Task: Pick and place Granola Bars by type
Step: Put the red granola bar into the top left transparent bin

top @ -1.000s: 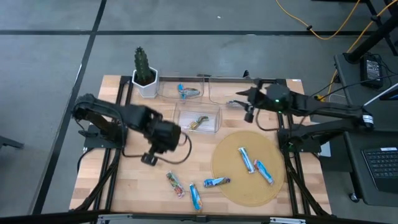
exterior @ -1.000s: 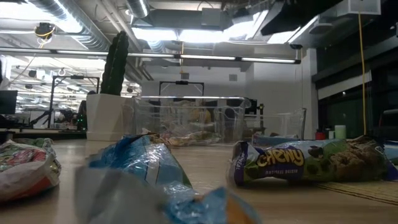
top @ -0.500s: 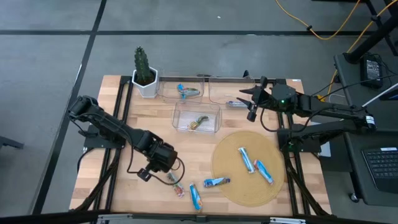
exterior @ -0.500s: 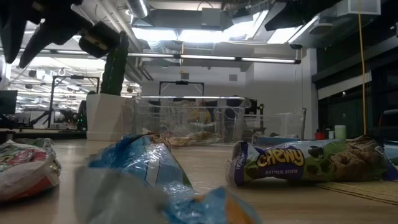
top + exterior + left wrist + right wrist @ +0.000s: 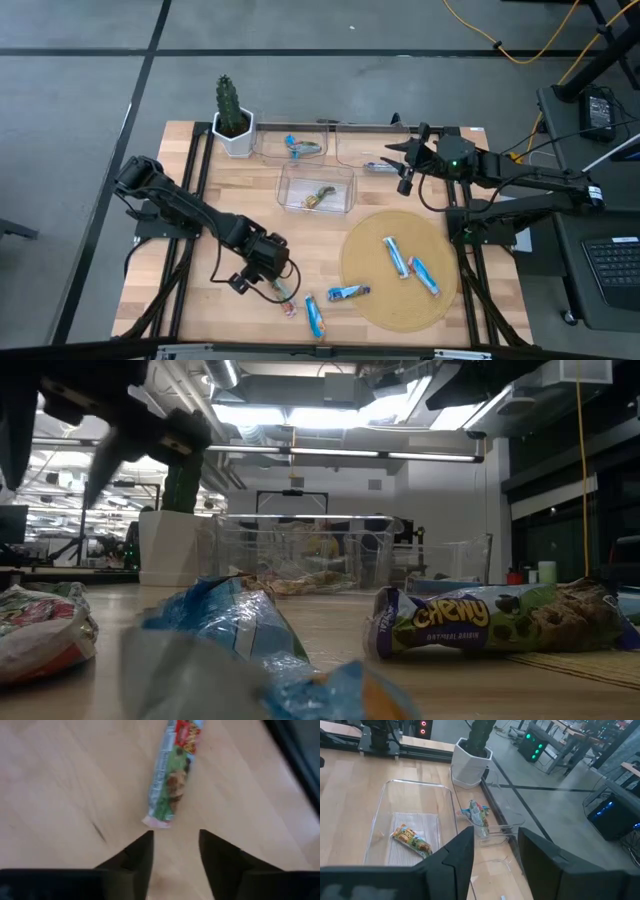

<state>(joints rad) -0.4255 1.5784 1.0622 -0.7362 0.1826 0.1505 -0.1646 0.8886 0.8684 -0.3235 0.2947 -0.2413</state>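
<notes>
Two spread fingers of the left gripper just short of a red-green bar on the desk, right gripper spread too, near the bins.

arms: dark, jointed | fingers: black, blunt | cables: black

overhead, table-level, two wrist views, shared table

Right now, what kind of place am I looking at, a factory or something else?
Probably a robotics lab or workshop: a wooden table with two arms sorting granola bars, exposed ceiling ducts, and workbenches with electronics behind.
</notes>
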